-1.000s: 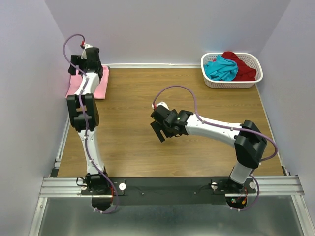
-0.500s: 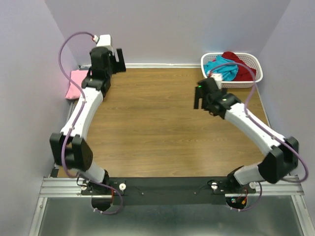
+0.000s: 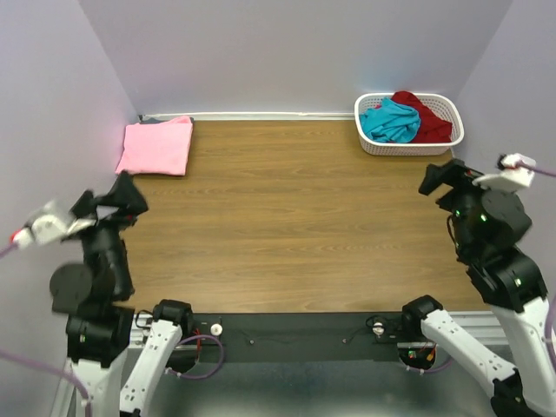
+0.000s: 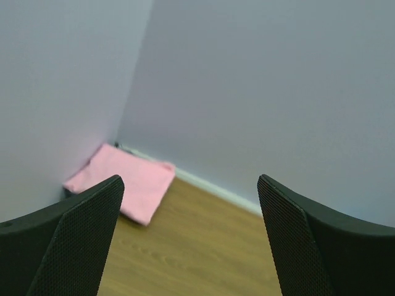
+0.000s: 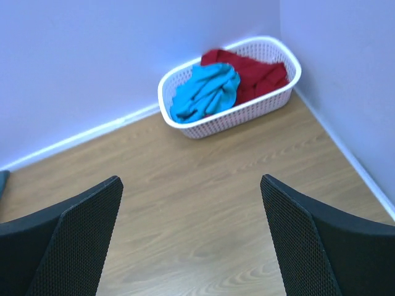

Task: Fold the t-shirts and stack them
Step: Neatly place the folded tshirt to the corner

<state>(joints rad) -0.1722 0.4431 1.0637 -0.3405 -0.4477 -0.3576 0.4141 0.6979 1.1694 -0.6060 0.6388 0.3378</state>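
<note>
Finds the left pincer (image 4: 189,185) spread wide, gripping nothing, raised clear of the worktop (image 3: 287,217). Puts the light pink t-shirt (image 4: 123,182) well ahead of it and slightly left, folded flat in the worktop's corner against the walls. Finds the right pincer (image 5: 191,182) equally wide, likewise empty. Puts the white basket (image 5: 234,114) well ahead of that pincer, with the teal t-shirt (image 5: 207,91) and dark red t-shirt (image 5: 256,71) bundled inside, teal to the left.

1. Left arm (image 3: 102,261): folded upright at the near left corner; left hand (image 3: 119,197) raised, fingers spread wide, empty.
2. Right arm (image 3: 499,256): folded upright at the near right corner; right hand (image 3: 440,178) raised, fingers spread wide, empty.
</note>
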